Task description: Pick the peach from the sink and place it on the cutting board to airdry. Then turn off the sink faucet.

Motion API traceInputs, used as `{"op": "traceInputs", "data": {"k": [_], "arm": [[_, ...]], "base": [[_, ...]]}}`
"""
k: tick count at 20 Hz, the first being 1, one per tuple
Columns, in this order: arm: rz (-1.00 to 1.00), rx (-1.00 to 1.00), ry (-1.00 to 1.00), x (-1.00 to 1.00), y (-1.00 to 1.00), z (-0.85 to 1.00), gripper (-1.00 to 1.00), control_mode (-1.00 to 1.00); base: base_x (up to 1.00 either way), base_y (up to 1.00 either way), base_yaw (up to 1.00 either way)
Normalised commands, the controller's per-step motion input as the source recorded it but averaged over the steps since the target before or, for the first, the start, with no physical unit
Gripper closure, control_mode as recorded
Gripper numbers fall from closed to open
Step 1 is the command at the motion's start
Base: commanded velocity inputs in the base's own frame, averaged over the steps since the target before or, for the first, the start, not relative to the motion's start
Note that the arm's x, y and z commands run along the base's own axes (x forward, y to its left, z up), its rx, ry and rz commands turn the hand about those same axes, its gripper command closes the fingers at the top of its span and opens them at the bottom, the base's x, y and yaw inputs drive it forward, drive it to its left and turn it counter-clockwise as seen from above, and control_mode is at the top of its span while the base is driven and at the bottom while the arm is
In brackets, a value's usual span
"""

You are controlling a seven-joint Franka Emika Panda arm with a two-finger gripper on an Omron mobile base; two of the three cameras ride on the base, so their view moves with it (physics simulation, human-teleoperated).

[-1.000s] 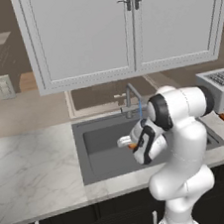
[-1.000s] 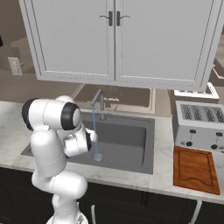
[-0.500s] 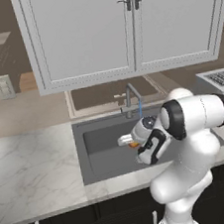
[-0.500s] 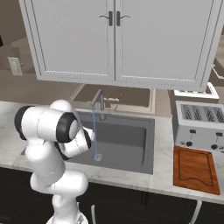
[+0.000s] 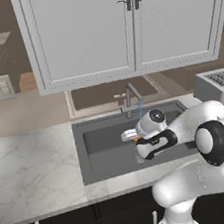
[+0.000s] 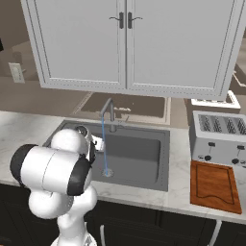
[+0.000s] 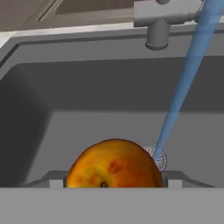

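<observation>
Both dark fingertips of my gripper (image 7: 114,185) now clamp the round orange-red peach (image 7: 114,164), lifted over the dark grey basin (image 7: 87,100); my arm has swung rightward, so carrying begins. Beyond it, water runs from the slim grey gooseneck faucet (image 6: 108,111).

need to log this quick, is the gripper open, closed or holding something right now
Gripper: closed on the peach, held over the sink.
</observation>
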Motion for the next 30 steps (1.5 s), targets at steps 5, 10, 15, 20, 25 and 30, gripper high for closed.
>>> {"op": "traceInputs", "data": {"k": [5,10,15,20,25,30], "arm": [[0.00,0.00,0.00,-0.26,-0.01,0.46,1.00,-1.00],[0.01,0.00,0.00,-0.27,0.00,0.47,1.00,-1.00],[0.01,0.00,0.00,-0.44,-0.04,0.32,1.00,-1.00],[0.00,0.00,0.00,-0.62,-0.08,0.16,1.00,-1.00],[0.00,0.00,-0.01,-0.65,-0.18,0.35,1.00,-1.00],[0.00,0.01,0.00,-0.44,-0.31,0.46,1.00,-1.00]], "base": [[0.00,0.00,0.00],[0.00,0.00,0.00],[0.00,0.00,0.00],[0.00,0.00,0.00],[0.00,0.00,0.00],[0.00,0.00,0.00]]}}
